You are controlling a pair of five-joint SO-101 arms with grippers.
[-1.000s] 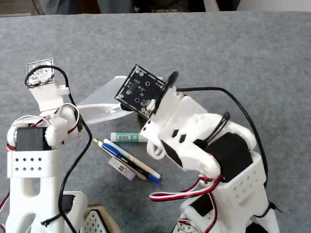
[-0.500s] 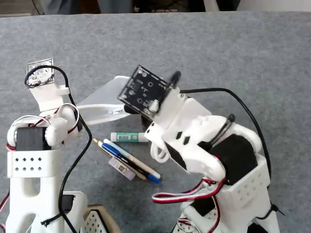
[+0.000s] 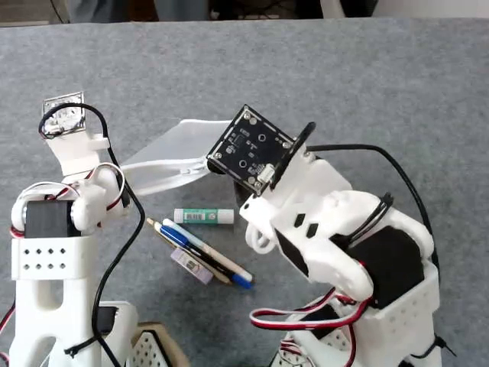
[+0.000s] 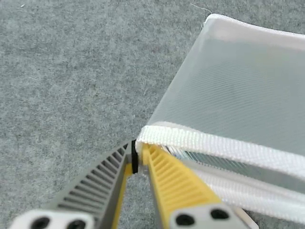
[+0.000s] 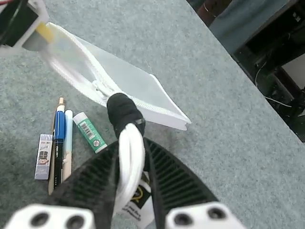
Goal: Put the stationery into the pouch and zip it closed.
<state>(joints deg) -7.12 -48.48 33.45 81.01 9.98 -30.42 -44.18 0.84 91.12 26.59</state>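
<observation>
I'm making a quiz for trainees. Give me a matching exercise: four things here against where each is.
1 pouch
2 white strap
3 glue stick
4 eraser

a between pouch and pens
b in the right gripper
c beside the pens, far side from pouch
d corner in the left gripper

Pairs: 1-d, 2-b, 3-a, 4-c

A grey, felt-like surface (image 3: 397,84) spreads across the whole scene, and dark furniture (image 5: 259,21) stands beyond its far edge.
</observation>
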